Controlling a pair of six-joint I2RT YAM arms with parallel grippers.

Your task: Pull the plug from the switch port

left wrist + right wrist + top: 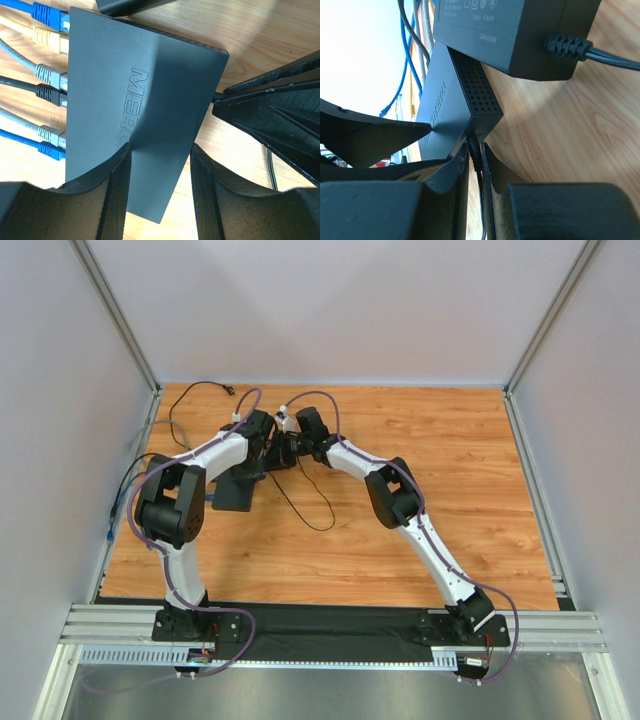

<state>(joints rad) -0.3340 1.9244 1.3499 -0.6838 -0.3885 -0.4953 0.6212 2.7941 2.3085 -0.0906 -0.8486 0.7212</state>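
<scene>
The switch (130, 90) is a flat matte black box on the wooden table; it also shows in the top view (232, 492) and the right wrist view (445, 110). A black plug (475, 150) sits in the switch port (480, 136) at the box's narrow edge. My right gripper (475, 156) is shut on the plug, right up against the box; it shows in the top view (290, 447). My left gripper (161, 150) is closed on the box, holding its end between the fingers; it shows in the top view (264, 443).
A black adapter brick (515, 30) lies just behind the switch, its cable (310, 505) looping across the table. Several blue, yellow, grey and black network cables (47, 75) plug into the switch's opposite edge and trail off the table's left side (125, 490).
</scene>
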